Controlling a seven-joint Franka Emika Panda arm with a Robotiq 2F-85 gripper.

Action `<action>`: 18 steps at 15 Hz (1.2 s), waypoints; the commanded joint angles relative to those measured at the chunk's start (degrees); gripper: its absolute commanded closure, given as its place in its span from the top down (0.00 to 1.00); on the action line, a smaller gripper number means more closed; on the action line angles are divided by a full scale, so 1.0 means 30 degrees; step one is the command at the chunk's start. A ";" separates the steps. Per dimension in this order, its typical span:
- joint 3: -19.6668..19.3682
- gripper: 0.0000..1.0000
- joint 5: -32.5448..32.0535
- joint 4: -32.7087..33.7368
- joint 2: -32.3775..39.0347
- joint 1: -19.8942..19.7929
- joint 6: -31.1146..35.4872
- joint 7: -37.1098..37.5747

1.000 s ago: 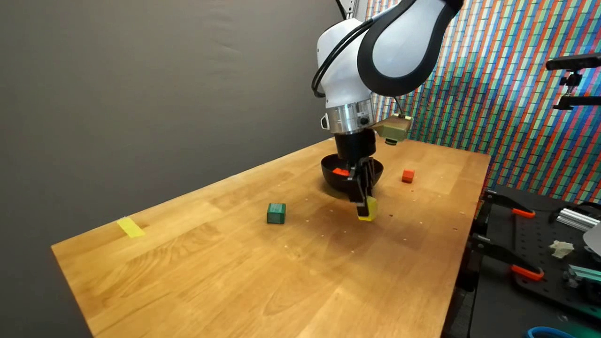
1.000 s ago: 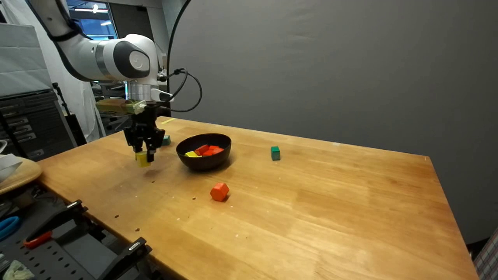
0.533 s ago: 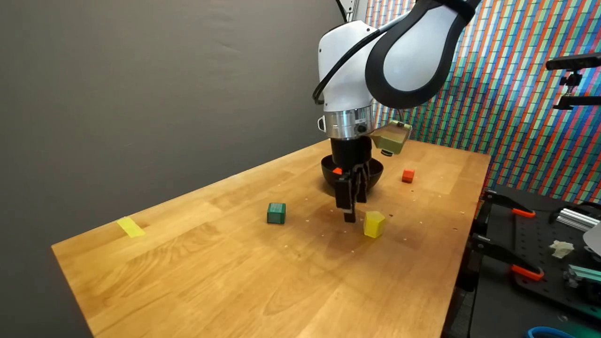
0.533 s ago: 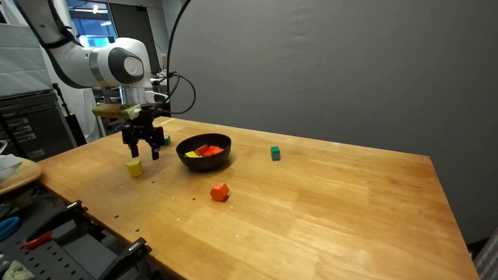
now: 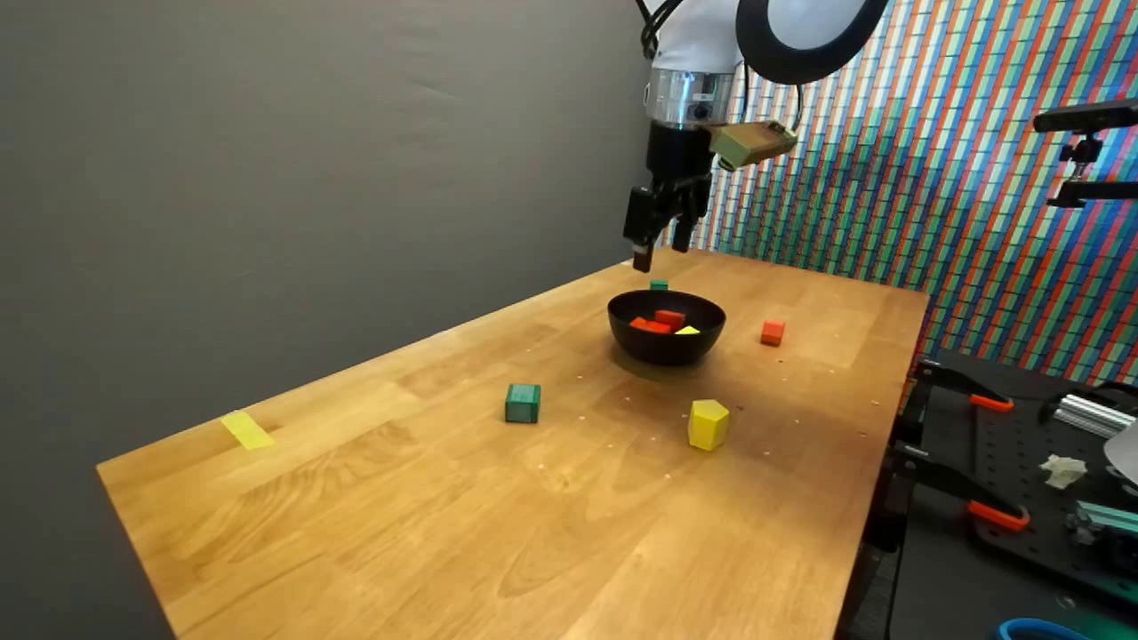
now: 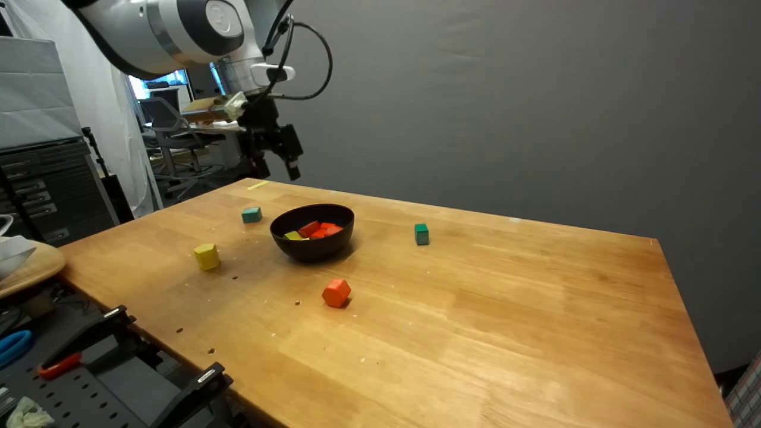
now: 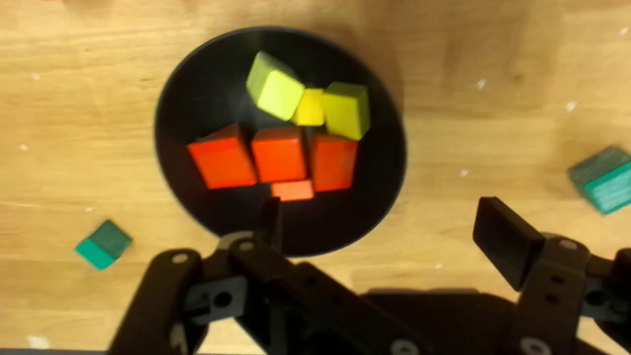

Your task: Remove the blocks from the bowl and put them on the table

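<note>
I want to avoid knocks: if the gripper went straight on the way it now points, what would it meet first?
Likely the bowl, which looks in line below the gripper. Depth is unclear: the red blocks inside might come first.

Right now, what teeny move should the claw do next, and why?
I'd probably slide the claw until it's over the middle of the bowl. It's open with nothing in it, and red blocks and yellow blocks lie in the bowl. But in the wrist view, one fingertip shows against the bowl and the other against the table.
</note>
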 commanded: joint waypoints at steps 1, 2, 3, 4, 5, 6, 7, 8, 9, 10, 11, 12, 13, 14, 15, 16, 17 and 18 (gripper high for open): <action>-0.0401 1.00 0.0069 0.1568 0.0706 -0.1635 0.0076 -0.0043; -0.0355 1.00 0.0257 0.2034 0.1138 -0.1978 -0.0098 -0.0865; -0.0337 1.00 0.0116 0.2451 0.1544 -0.2234 -0.0046 -0.1367; -0.0418 1.00 -0.0203 0.2864 0.1923 -0.2346 0.0036 -0.1244; -0.0340 1.00 -0.0025 0.1646 0.0867 -0.2287 -0.0035 -0.0891; -0.0403 1.00 -0.0007 0.2016 0.1269 -0.2352 -0.0032 -0.1019; -0.0442 1.00 0.0006 0.2300 0.1596 -0.2344 -0.0030 -0.1051; -0.0372 1.00 0.0276 0.2336 0.1707 -0.2374 -0.0091 -0.1190; -0.0204 1.00 0.0804 0.2263 0.1709 -0.2454 -0.0401 -0.1426; -0.0106 1.00 0.1148 0.2131 0.1617 -0.2482 -0.0659 -0.1544; -0.0047 1.00 0.1401 0.1996 0.1417 -0.2471 -0.1259 -0.1563; 0.0082 1.00 0.1809 0.1877 0.1283 -0.2506 -0.1636 -0.1717; 0.0360 1.00 0.2597 0.1752 0.1202 -0.2645 -0.1908 -0.2254; 0.0440 1.00 0.2953 0.1762 0.1325 -0.2654 -0.2067 -0.2471; 0.0611 1.00 0.3654 0.1850 0.1591 -0.2783 -0.2137 -0.3100; 0.0642 1.00 0.3962 0.1887 0.1825 -0.2828 -0.2098 -0.3446; 0.0615 1.00 0.4136 0.1918 0.2186 -0.2881 -0.1940 -0.3761; 0.0586 1.00 0.4298 0.1956 0.2495 -0.2913 -0.1927 -0.3905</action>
